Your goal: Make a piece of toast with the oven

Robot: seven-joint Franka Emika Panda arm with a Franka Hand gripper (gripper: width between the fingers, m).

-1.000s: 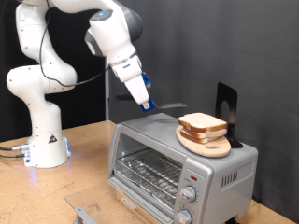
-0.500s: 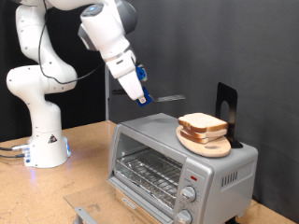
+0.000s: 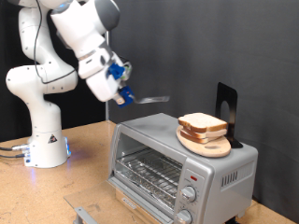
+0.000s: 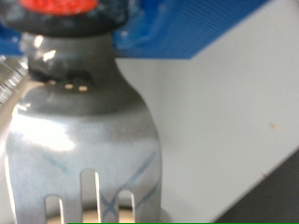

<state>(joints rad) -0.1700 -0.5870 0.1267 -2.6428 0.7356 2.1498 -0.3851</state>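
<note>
The stack of toast (image 3: pixel 200 122) lies on a round wooden board (image 3: pixel 213 146) on top of the silver oven (image 3: pixel 149 140). The oven's wire rack (image 3: pixel 149 173) shows at its front. My gripper (image 3: pixel 121 87) is up in the air to the exterior view's left of the toast. It is shut on the handle of a metal spatula (image 3: pixel 153 98), whose flat blade points toward the toast but stays well short of it. The wrist view shows the slotted spatula blade (image 4: pixel 89 131) close up.
A black upright stand (image 3: pixel 226 103) is behind the toast on the oven top. Two round knobs (image 3: pixel 190 196) and a red mark (image 3: pixel 193 175) are on the oven's front right. The robot base (image 3: pixel 42 140) stands on the wooden table (image 3: pixel 84 177) at the left.
The arm has moved a little toward the exterior view's left with the spatula, away from the toast and slightly up. The toast and board have not moved.
</note>
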